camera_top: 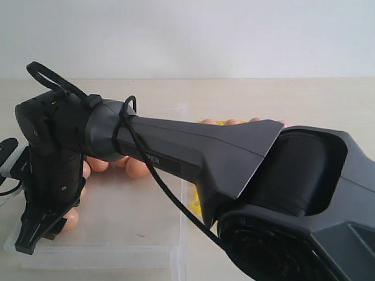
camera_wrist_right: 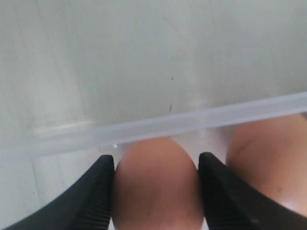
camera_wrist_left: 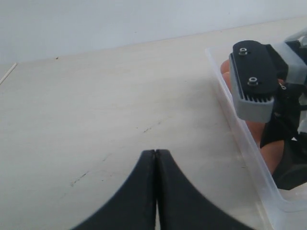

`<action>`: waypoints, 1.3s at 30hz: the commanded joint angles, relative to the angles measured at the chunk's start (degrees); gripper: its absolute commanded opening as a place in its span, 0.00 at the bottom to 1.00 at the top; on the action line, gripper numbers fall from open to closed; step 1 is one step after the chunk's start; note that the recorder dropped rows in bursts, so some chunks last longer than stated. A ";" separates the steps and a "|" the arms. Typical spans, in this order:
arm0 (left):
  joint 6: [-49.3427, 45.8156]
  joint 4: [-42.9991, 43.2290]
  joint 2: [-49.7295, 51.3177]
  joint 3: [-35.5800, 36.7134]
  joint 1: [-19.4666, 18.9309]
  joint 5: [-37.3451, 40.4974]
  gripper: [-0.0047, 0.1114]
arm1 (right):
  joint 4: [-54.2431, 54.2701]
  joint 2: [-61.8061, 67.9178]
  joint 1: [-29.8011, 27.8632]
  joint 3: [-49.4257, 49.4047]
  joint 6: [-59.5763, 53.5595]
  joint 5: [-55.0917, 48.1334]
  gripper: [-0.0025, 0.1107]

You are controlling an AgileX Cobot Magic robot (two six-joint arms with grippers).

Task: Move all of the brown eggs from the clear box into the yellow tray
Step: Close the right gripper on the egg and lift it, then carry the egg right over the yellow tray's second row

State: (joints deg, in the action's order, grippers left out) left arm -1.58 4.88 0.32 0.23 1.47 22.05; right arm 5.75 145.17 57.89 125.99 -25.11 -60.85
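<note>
One smooth, oval brown egg (camera_wrist_right: pixel 157 196) is the job right now. It lies inside the big, see-through plastic box (camera_top: pixel 108 256), right up against the low wall on the left arm's side. A second brown egg (camera_wrist_right: pixel 271 158) lies just beside it.

The right gripper (camera_wrist_right: pixel 156 160) reaches across and down into the box. Its two black fingers (camera_wrist_right: pixel 93 196) sit one on each side of the egg, very close to its shell. I cannot tell if they squeeze it yet.

The left gripper (camera_wrist_left: pixel 156 153) hangs over the pale worktop (camera_wrist_left: pixel 96 96) just outside that wall. Its jaws are pressed together with nothing in them.

The bright yellow plastic egg tray (camera_top: pixel 196 202) stands by the box's right wall, mostly hidden behind the arm.

So this is the grab step. Next, I think the fingers must close softly, lift the egg up over the wall and carry it to a free cup in the tray.
</note>
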 commanded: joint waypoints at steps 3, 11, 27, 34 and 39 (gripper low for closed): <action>0.15 -0.31 -0.32 -0.23 0.30 -0.35 0.04 | 0.06 0.55 0.05 0.08 -0.70 -0.46 0.02; 0.15 -0.31 -0.32 -0.23 0.30 -0.35 0.04 | -0.38 -3.01 -0.22 0.08 -1.31 -0.83 0.02; 0.15 -0.31 -0.32 -0.23 0.30 -0.35 0.04 | 5.15 -16.18 -3.49 -3.58 -1.84 12.81 0.02; 0.15 -0.31 -0.32 -0.23 0.30 -0.35 0.04 | 9.80 -24.82 -5.05 -18.81 -1.86 32.50 0.02; 0.15 -0.31 -0.32 -0.23 0.30 -0.35 0.04 | 10.69 -30.46 -6.09 -31.36 -1.86 39.69 0.02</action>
State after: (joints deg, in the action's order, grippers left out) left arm -1.58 4.88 0.32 0.23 1.47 22.05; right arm 15.61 117.98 52.62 100.72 -26.44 -25.97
